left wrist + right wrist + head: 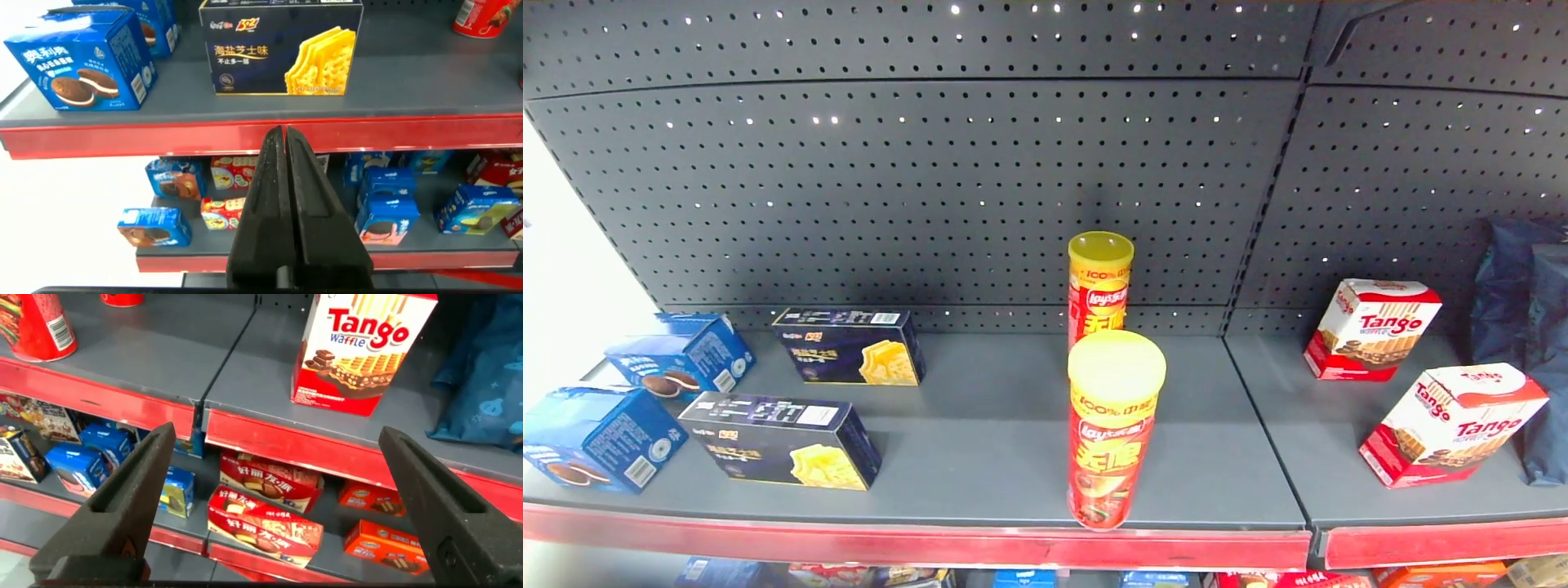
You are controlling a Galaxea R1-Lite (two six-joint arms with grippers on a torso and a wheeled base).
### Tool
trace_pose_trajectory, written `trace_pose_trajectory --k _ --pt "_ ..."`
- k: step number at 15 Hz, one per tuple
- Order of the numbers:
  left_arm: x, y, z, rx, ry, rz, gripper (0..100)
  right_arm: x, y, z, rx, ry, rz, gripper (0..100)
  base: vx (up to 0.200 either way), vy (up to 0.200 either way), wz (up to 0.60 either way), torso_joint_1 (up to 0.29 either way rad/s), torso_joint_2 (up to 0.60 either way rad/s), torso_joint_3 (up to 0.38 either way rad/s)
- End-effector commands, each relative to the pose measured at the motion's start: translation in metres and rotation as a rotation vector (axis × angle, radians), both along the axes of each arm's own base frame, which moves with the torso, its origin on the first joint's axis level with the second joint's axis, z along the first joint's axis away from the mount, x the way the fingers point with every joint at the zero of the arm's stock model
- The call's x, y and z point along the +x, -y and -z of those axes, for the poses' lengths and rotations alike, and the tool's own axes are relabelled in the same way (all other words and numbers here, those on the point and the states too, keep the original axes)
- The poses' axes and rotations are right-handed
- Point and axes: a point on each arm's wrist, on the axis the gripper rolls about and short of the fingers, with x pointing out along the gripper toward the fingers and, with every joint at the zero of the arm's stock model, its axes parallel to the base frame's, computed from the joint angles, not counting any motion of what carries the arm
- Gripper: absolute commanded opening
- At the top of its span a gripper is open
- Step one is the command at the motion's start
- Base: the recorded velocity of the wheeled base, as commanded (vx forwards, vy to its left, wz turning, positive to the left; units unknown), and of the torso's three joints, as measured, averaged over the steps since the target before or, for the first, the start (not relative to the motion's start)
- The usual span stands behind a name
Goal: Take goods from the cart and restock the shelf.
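Note:
The grey shelf carries two yellow-lidded red chip cans in the middle, one behind the other. Two navy cracker boxes and two blue cookie boxes lie to the left. Two red-and-white wafer boxes stand on the right. My left gripper is shut with nothing in it, in front of the red shelf edge below a navy cracker box. My right gripper is open and holds nothing, low before the shelf edge under a wafer box.
Dark blue bags lean at the far right of the shelf. A perforated back panel closes off the rear. The lower shelf holds several blue boxes and red boxes. Bare shelf lies between the cracker boxes and the cans.

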Motion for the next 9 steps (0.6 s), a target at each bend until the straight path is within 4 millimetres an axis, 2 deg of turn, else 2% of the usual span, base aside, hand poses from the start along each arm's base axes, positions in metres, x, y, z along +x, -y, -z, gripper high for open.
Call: trace_pose_trajectory --k 1,9 --pt "0.0001 0.0000 0.0000 0.000 -0.001 0.002 0 0.0001 0.0001 0.0002 0.001 -0.001 0.003 100 0.000 0.000 0.00 0.000 0.00 0.000" --pt "0.0001 0.0000 0.0000 -0.001 -0.001 0.002 0 -0.0001 -0.0001 -0.0001 -0.005 0.000 -0.003 100 0.000 0.000 0.00 0.000 0.00 0.000"
